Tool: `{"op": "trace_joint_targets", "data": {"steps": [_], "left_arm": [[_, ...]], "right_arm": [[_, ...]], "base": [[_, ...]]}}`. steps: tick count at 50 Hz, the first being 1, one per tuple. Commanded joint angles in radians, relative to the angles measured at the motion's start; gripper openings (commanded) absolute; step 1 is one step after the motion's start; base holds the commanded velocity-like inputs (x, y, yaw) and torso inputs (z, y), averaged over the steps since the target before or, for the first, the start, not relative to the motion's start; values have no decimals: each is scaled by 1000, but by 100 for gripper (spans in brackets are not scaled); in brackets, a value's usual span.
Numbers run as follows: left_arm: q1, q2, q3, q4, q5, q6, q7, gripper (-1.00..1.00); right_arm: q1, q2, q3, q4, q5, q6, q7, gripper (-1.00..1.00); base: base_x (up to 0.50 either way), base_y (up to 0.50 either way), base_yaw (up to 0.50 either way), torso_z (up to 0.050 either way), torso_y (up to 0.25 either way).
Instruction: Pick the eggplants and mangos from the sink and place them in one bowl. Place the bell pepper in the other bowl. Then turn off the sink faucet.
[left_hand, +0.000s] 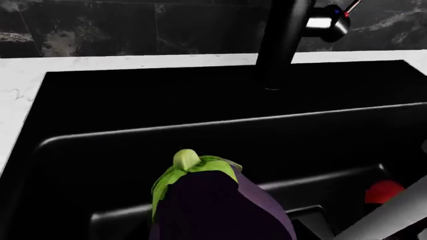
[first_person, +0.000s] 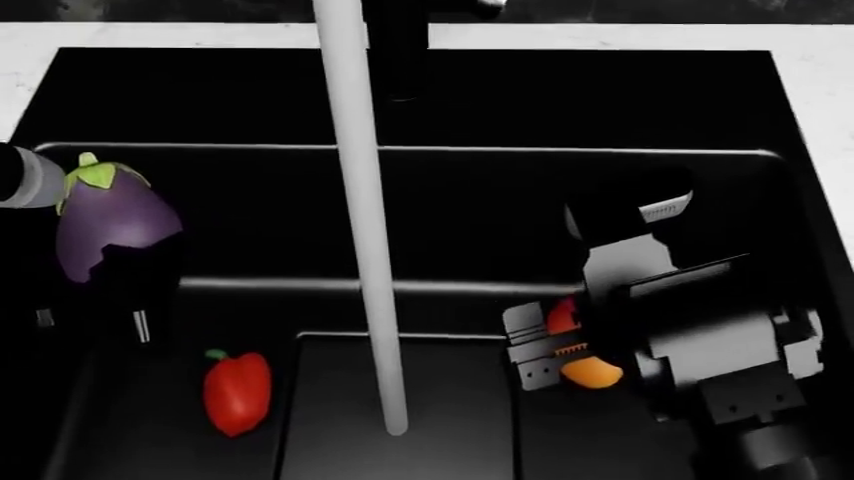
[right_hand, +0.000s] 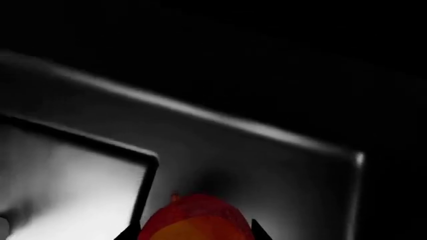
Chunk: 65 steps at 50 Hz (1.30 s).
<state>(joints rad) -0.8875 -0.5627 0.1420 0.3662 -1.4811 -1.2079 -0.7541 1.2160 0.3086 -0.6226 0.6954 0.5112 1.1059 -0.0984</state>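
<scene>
Left gripper (first_person: 114, 300), dark and hard to make out against the basin, was clamped on the eggplant (first_person: 114, 222), held up clear of the sink (first_person: 801, 130) floor on the left side of the water stream (first_person: 363, 200); cap pointed away toward the back wall. In the left wrist view the purple body filled the near foreground, green cap uppermost.

Right gripper (first_person: 567, 350) sat low in the basin on the other side of the stream, its fingers either side of the mango (first_person: 587, 370), orange end showing in the head view, red end in the right wrist view. Fingers flanked it closely, but whether they were pressing on it I could not tell.

Bell pepper (first_person: 238, 392) lay loose on the sink floor, just left of the stream, below the eggplant. Sink faucet (left_hand: 283, 40) ran on, lever (left_hand: 330, 22) untouched.

Judged step: both arms fetching produce, early in the task. Next would call for lifting both pieces over the rim toward a bowl; no bowl was in sight.
</scene>
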Motion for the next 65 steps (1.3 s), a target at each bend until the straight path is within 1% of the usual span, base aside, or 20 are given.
{"op": "trace_joint_targets", "data": {"steps": [1,2,4,12,15,20,25,29,33,42,48,50,54,56,57,58,59,62,63,65], "left_arm": [[-75,-52,-11,-16,-113,-36,-7,-100],[-68,-21,7,-3,-113,-31,-46,-100],[-68,-13,9,-1,-114,-25,-56,-100],[-52,-21,-14,-8,-121,0,-36,-100],[-51,-21,-11,-4,-124,1,-44,-100],[-54,-29,-13,-8,-126,2,-38,-100],[-61,-22,-3,-6,-107,8,-40,-100],[-63,-21,2,-11,-107,9,-36,-100],[-64,-27,5,-12,-100,9,-30,-100],[-55,-29,4,-1,-107,17,-38,-100],[-57,-29,7,1,-109,21,-45,-100],[-55,-32,7,2,-107,22,-40,-100],[-45,-34,11,7,-95,25,-28,-100],[-49,-35,23,10,-79,20,-14,-100],[-53,-34,39,17,-39,20,3,-100],[-54,-35,46,22,-16,23,10,-100],[-48,-25,47,8,-28,25,-4,-100],[-29,-39,44,21,14,45,35,-100],[-13,-44,49,59,67,69,56,-100],[0,-39,42,69,62,79,48,-100]], "right_arm": [[-14,47,64,-235,58,135,53,-100],[-13,51,75,-251,65,149,61,-100],[-16,61,87,-283,76,176,74,-100],[-82,86,169,-418,133,228,126,-100],[-113,86,274,-479,167,223,176,-100],[-132,110,313,-574,193,245,203,-100],[-163,123,345,-637,217,257,222,-100],[-175,142,334,-681,218,242,215,-100],[-200,147,383,-729,229,209,233,-100],[-227,147,419,-767,248,192,247,-100],[-238,161,406,-788,241,182,249,-100],[-242,166,408,-801,236,168,252,-100],[-279,164,447,-840,226,86,259,-100],[-291,178,431,-873,204,47,256,-100],[-303,187,432,-902,211,40,247,-100],[-309,188,438,-913,212,33,249,-100],[-323,195,449,-946,211,14,254,-100],[-357,209,483,-1024,227,-9,262,-100],[-383,217,500,-1069,225,-30,271,-100],[-418,232,504,-1114,215,-63,269,-100]], "base": [[0,0,0,18,166],[0,0,0,18,164],[0,0,0,18,166],[0,0,0,19,166],[0,0,0,19,166],[0,0,0,19,165],[0,0,0,19,165],[0,0,0,19,165],[0,0,0,19,165],[1,0,0,19,166],[0,0,0,19,166],[0,0,0,19,164],[0,0,0,19,86],[0,0,0,17,5],[0,0,0,4,0],[0,0,0,0,0],[0,0,0,0,0],[0,0,0,0,0],[0,0,0,0,0],[0,0,0,0,0]]}}
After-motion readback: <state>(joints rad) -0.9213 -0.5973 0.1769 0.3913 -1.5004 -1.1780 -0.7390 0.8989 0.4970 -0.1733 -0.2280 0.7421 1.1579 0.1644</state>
